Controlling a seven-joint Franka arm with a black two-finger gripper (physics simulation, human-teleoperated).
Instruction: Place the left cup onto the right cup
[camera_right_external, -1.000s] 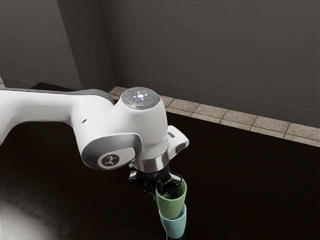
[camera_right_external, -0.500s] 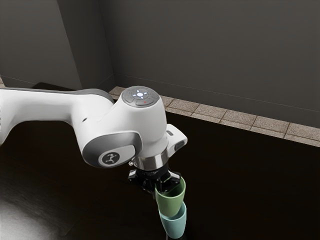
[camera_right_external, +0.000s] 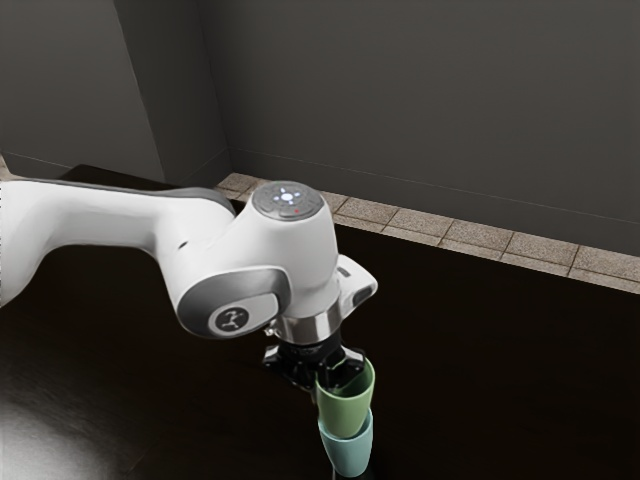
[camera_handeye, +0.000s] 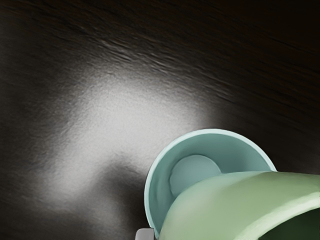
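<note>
From the exterior view's left, the white arm (camera_right_external: 150, 230) reached down over the dark table (camera_right_external: 500, 380). Its gripper (camera_right_external: 328, 375) was clamped on the rim wall of the green cup (camera_right_external: 347, 402), with one black finger apparently inside the mouth and the other outside. That cup sat with its base inside the mouth of the blue cup (camera_right_external: 350, 450) below it, well in from the table's far edge. How deep it had seated could not be told.

In the wrist view the green cup (camera_handeye: 240, 205) hung just under the hand and overlapped the open blue cup (camera_handeye: 200, 150), whose floor showed beside it. This suggested the two were slightly off centre or tilted.

Both cups looked like small, stiff, smooth-walled tumblers, probably light and rather slippery. A pinch across one side of the rim seemed the sensible hold, since the tapered body offered little else. Held that way, a light cup could swing or tip. The lower cup might also shift on the glossy table (camera_handeye: 100, 100) if pushed sideways.
</note>
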